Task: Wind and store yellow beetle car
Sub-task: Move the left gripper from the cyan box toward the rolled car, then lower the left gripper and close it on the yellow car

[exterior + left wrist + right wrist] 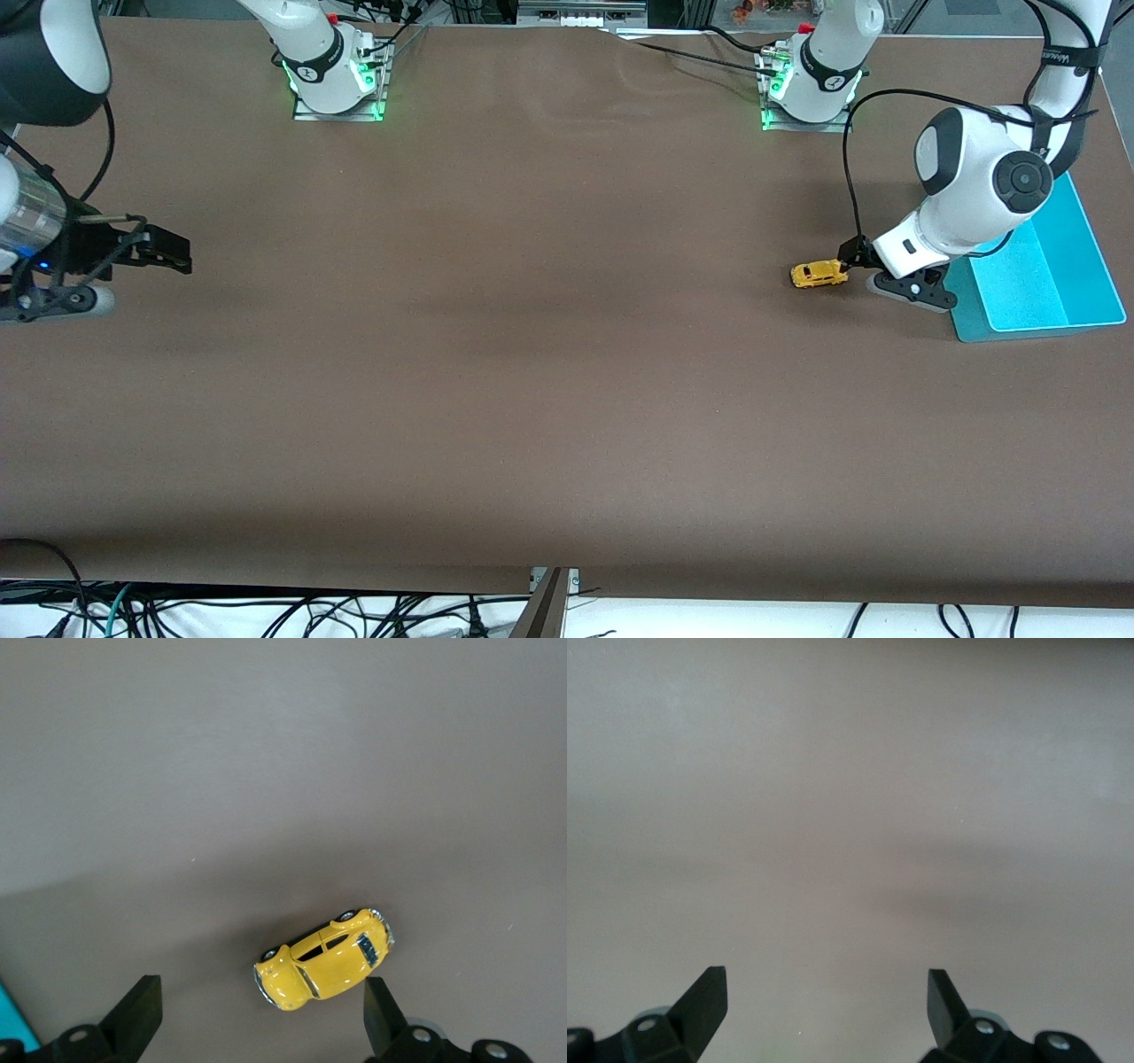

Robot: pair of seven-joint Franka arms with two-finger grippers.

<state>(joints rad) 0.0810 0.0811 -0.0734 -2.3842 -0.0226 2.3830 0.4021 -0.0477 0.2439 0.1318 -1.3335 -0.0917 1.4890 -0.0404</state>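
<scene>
The yellow beetle car [819,274] sat on its wheels on the brown table [532,372] toward the left arm's end, just beside the turquoise bin [1054,283], with the left gripper [890,275] low between the two. In the left wrist view the fingers [133,1014] were spread wide, nothing held, and the car [323,958] lay angled near one fingertip [379,1010], not centred between them. Right gripper [142,252] was released too, moving over bare table at the right arm's end; its wrist view showed only tabletop and its own fingertips [704,1001]. Likely risks: the off-centre, skewed car could get nudged or roll away on its wheels as the jaws close, or be pinched at a corner and slip; winding probably needs a backward drag, and a loose grip would skid it. The bin rim sat close by the gripper, so a collision is possible on a swing. Plenty of open table lay toward the middle; the table edge by the bin was near.
</scene>
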